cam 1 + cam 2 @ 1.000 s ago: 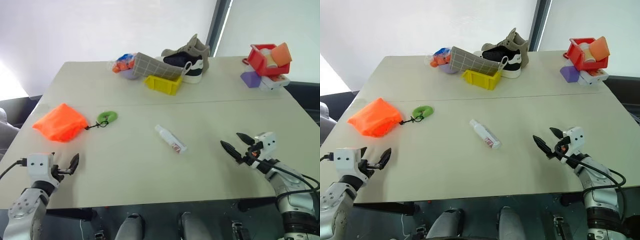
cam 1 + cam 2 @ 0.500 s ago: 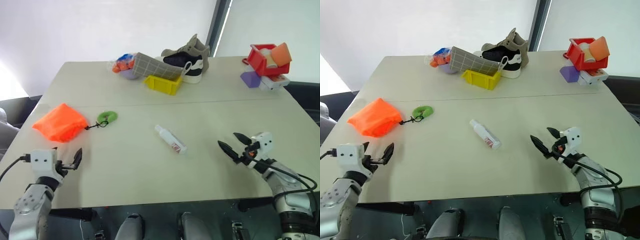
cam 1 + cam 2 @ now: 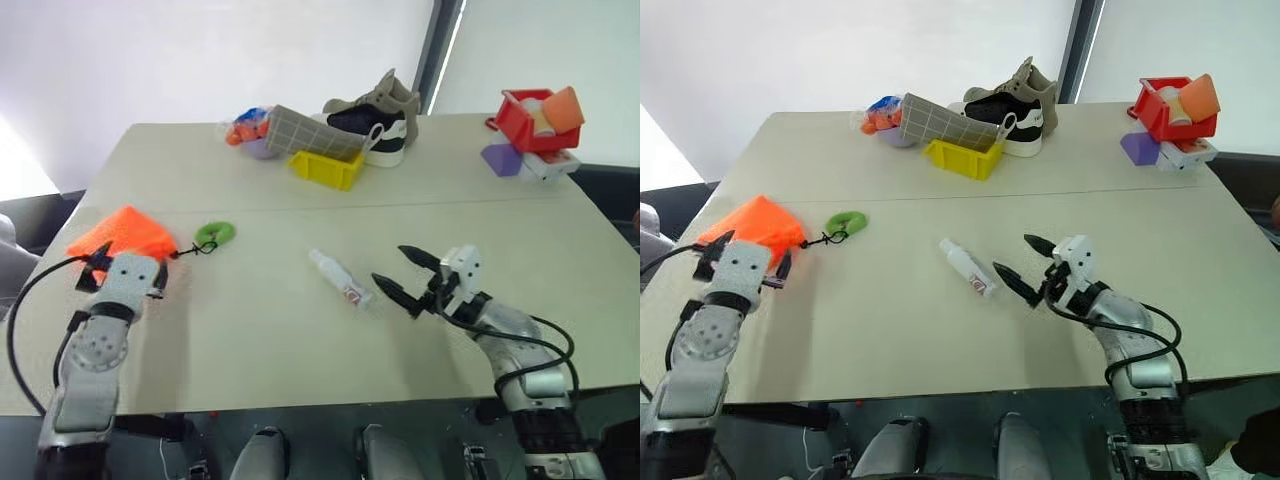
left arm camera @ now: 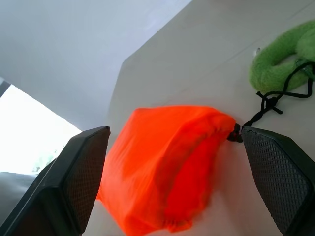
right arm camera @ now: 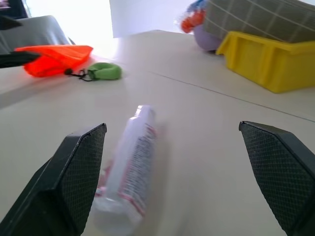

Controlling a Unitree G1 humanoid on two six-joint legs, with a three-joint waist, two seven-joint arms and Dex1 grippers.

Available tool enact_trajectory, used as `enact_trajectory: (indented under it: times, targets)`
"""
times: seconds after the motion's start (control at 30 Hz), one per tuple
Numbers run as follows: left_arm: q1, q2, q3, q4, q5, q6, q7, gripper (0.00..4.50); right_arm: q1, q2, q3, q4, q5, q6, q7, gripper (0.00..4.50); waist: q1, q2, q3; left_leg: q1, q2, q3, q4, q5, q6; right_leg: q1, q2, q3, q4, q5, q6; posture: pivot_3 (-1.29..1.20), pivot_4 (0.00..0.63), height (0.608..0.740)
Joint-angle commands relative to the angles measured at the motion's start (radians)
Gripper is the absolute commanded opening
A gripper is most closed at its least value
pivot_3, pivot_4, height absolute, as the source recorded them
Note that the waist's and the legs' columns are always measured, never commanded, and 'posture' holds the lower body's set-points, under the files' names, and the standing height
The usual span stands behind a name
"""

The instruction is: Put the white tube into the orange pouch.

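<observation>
- Two pincers, both shifted since a second ago: right pincer (image 3: 1023,267) has swung in leftward, jaws apart, tips now just beside the white tube (image 3: 968,268); held level.
- Left pincer (image 4: 177,182) has advanced, jaws apart, now facing the orange pouch (image 3: 752,225).
- Tube, pouch and green ring (image 3: 846,221) unmoved on the surface (image 3: 940,180).

The robot's forearms are silver-grey metal with rounded joint housings. Each wrist carries a white boxy block behind the jaws. The left gripper (image 3: 745,272) and right gripper (image 3: 405,280) each have two black pointed fingers (image 5: 81,179) with cross-hatched pads. Black cables loop along both arms behind the jaws.
</observation>
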Motion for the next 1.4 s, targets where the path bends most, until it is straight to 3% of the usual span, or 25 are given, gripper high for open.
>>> enact_trajectory:
  times: [0.03,0.4,0.5,0.57,0.6,0.73,1.0,1.23,1.4]
  targets:
    - [-0.052,0.015,0.0,0.028,0.058,0.054,0.035,4.5,-0.009,0.012,0.012,-0.055,0.001,-0.008,-0.006,4.48,-0.001,0.0,0.0,0.0,0.0,0.0,0.0,0.0,0.0,0.0,0.0,0.0,0.0,0.0,0.0,0.0,0.15,0.74]
    - [-0.08,0.086,-0.008,0.151,0.103,0.099,0.006,4.5,0.004,0.009,0.006,-0.06,-0.009,-0.018,-0.023,4.48,-0.001,0.0,0.0,0.0,0.001,0.0,-0.001,0.0,0.0,-0.001,0.001,0.0,0.002,0.0,0.001,0.0,0.15,0.74]
    - [-0.081,0.095,0.006,0.157,0.089,0.083,0.004,3.62,0.01,0.009,0.008,-0.069,-0.012,-0.014,-0.026,4.5,0.0,0.0,0.0,0.0,0.001,0.0,-0.001,0.0,0.0,-0.001,0.001,0.0,0.001,0.0,0.0,0.0,0.15,0.74]
    - [-0.082,0.1,0.011,0.157,0.08,0.069,0.0,2.53,0.014,0.008,0.008,-0.073,-0.012,-0.011,-0.028,4.5,0.0,-0.001,0.0,0.0,0.001,0.0,-0.001,0.0,0.0,-0.001,0.001,0.0,0.001,0.0,0.0,0.0,0.15,0.74]
    - [-0.079,0.103,0.012,0.152,0.078,0.06,-0.004,2.23,0.016,0.006,0.009,-0.077,-0.012,-0.009,-0.028,4.5,0.0,-0.001,0.0,0.0,0.001,0.0,-0.001,0.0,0.0,-0.001,0.001,0.0,0.001,0.0,0.001,0.0,0.15,0.74]
    - [-0.072,0.103,0.018,0.14,0.073,0.052,-0.008,0.04,0.016,0.002,0.008,-0.081,-0.011,-0.003,-0.029,4.5,0.0,-0.001,0.0,0.0,0.001,0.0,-0.001,0.0,0.0,-0.001,0.001,0.0,0.002,0.0,0.0,0.0,0.15,0.74]
    - [-0.105,0.015,-0.03,0.017,-0.036,0.09,-0.109,0.04,0.005,-0.026,0.031,-0.113,-0.024,0.105,-0.062,4.5,0.004,-0.001,0.0,0.0,0.001,0.0,0.0,0.0,0.0,0.0,0.0,0.0,0.001,0.0,0.0,0.0,0.15,0.74]
    - [-0.174,-0.13,-0.203,-0.118,-0.051,0.188,-0.172,0.04,-0.004,-0.035,0.057,-0.186,0.009,0.271,-0.081,4.5,0.002,-0.002,-0.001,0.0,0.001,0.0,0.001,0.0,0.0,0.001,0.0,0.0,0.001,0.001,0.0,0.0,0.15,0.74]
    - [-0.225,-0.217,-0.326,-0.193,-0.06,0.255,-0.218,0.04,-0.008,-0.02,0.088,-0.173,-0.059,0.292,-0.137,4.5,0.001,-0.002,-0.001,0.0,0.001,0.0,0.002,0.0,0.0,0.001,0.001,0.0,0.002,0.001,0.001,0.0,0.15,0.74]
